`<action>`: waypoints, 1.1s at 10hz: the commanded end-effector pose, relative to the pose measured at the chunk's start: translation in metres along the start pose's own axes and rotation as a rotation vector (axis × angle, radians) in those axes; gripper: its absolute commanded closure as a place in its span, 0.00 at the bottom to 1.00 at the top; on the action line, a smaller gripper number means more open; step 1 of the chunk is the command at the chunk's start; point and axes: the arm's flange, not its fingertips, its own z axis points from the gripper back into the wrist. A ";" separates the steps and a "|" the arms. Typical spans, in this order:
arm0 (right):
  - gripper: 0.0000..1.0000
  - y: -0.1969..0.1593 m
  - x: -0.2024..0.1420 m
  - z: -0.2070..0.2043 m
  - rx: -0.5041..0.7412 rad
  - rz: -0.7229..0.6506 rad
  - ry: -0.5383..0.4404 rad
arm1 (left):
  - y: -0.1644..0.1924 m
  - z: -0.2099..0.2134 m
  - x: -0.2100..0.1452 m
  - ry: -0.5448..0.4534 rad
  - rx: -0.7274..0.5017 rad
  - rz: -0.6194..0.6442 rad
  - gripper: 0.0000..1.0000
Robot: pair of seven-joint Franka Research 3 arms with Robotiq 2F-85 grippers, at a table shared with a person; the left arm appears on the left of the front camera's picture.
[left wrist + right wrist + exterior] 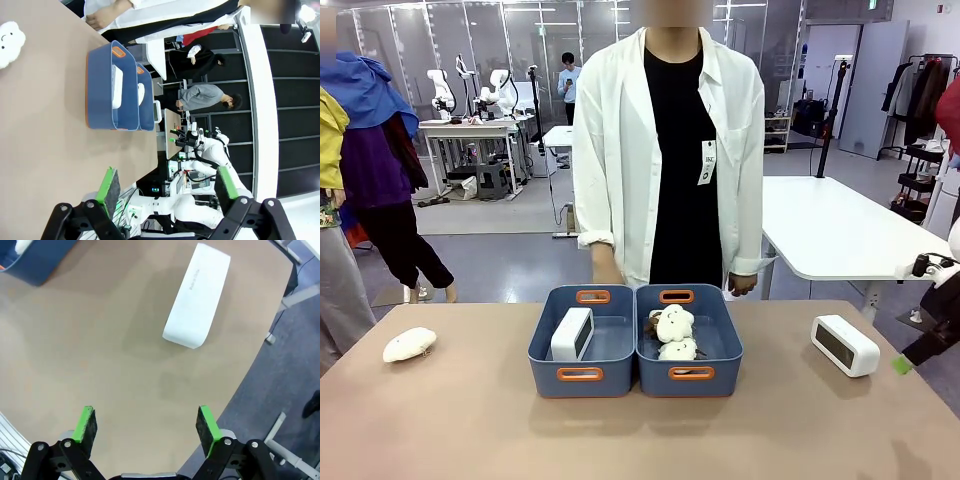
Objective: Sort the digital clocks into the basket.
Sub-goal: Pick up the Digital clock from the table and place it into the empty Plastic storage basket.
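Right tool, spread, hangs near clock, display hidden there; left tool spread.

A white table, grey floor, glass partitions behind

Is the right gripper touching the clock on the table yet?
Apart. The right wrist view shows bare table between the open right gripper and the digital clock.

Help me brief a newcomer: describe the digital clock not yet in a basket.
On the brown table, find the two blue-grey baskets at the middle. To the robot's right of them, alone on bare tabletop, lies a white clock with a dark face; the other clock stands inside the left basket.
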 end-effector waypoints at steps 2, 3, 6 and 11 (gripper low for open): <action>0.00 0.004 0.003 0.005 -0.008 0.009 0.000 | -0.004 0.003 -0.004 0.012 0.001 0.014 0.03; 0.00 0.000 0.001 0.001 -0.001 0.004 -0.003 | -0.004 0.003 -0.004 0.012 0.001 0.014 0.03; 0.00 -0.009 0.069 -0.016 -0.001 0.010 0.120 | -0.004 0.003 -0.004 0.012 0.001 0.014 0.03; 0.00 -0.025 0.126 -0.087 -0.056 -0.049 0.242 | -0.004 0.003 -0.004 0.012 0.001 0.014 0.03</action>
